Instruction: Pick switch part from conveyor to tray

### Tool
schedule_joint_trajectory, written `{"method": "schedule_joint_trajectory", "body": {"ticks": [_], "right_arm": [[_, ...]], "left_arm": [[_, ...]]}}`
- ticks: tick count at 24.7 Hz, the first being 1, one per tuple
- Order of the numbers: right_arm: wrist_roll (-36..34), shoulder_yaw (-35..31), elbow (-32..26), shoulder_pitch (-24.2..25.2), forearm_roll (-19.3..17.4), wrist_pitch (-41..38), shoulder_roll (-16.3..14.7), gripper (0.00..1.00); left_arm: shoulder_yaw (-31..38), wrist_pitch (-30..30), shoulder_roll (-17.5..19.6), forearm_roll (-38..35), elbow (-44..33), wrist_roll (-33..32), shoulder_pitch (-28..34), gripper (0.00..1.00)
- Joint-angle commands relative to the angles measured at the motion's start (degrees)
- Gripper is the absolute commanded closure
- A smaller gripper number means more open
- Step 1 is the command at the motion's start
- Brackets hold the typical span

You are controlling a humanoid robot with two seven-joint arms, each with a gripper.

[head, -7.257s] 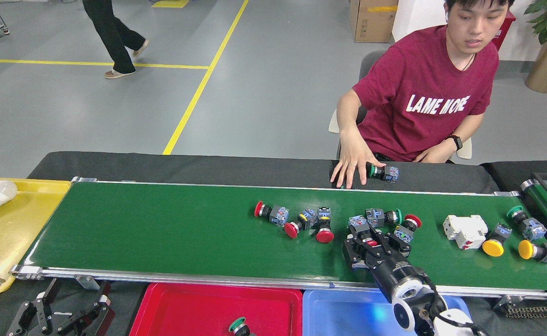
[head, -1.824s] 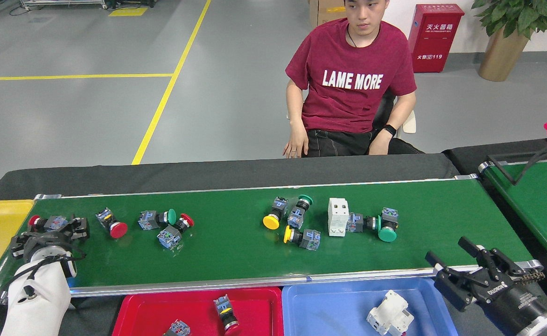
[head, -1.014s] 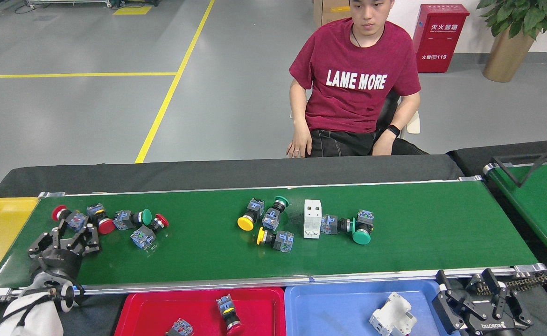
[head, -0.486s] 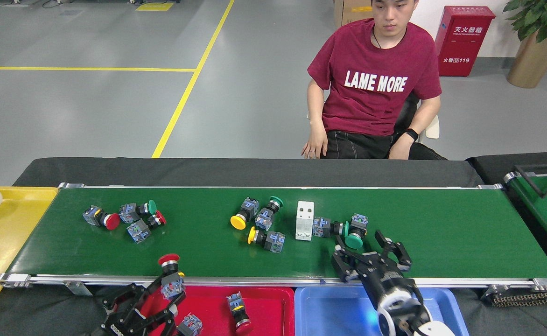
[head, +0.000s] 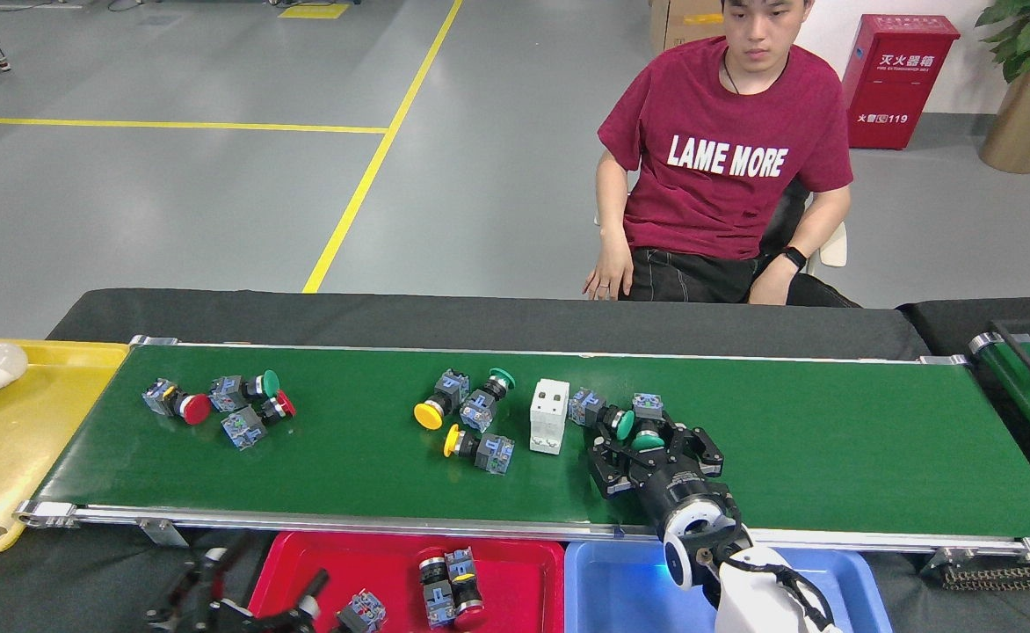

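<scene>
Grippers have both moved since half a second ago: the left gripper (head: 256,598), jaws spread and empty, now sits by the red tray's (head: 515,554) left edge, its red switch (head: 455,587) lying inside. On the conveyor (head: 831,448), the right gripper (head: 651,440) has advanced, fingers wide around the green switch part (head: 647,431).

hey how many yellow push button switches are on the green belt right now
2. One yellow-capped switch lies mid-belt beside a green-capped one; the other sits just nearer, left of the white breaker. None seem hidden, though the right tool covers a little of the conveyor.
</scene>
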Motion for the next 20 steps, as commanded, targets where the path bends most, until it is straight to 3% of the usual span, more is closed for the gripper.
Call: {"method": "schedule_joint_trajectory", "body": {"ticks": [1,6,9,13,16,20], "right_arm": [[-1.33,-0.48,-0.43,-1.25,-0.14,-2.42,-0.42,0.97],[-1.24,-0.57,-1.31,-1.33,-1.55,-5.14,-1.47,0.97],[-1.24,-0.84,-2.98,-1.25,-1.64,-6.2,-2.0,0.96],[-0.54,-3.47,-14.13,3.06,-2.25,-11.73,-2.79,0.96],[-0.01,-3.65,-23.37,8.95,-3.13,-21.93,-6.57,0.95],[0.43,-3.21,-27.94,14.84,-3.04,-33.8,-6.92,0.89]], "left_arm": [[1.11,2.0,1.72,0.34,0.09,0.31,-0.13,0.0],[1.11,2.0,1.9,0.25,0.53,0.31,-0.48,0.0],[0.58,2.08,3.3,0.07,5.46,-0.13,-4.26,0.0],[1.37,2.87,6.55,0.07,18.81,-5.75,-16.2,0.0],[1.11,5.16,11.3,0.07,27.52,-5.93,-21.57,0.0],[0.5,6.21,14.99,0.07,35.87,-5.93,-27.64,0.0]]}}
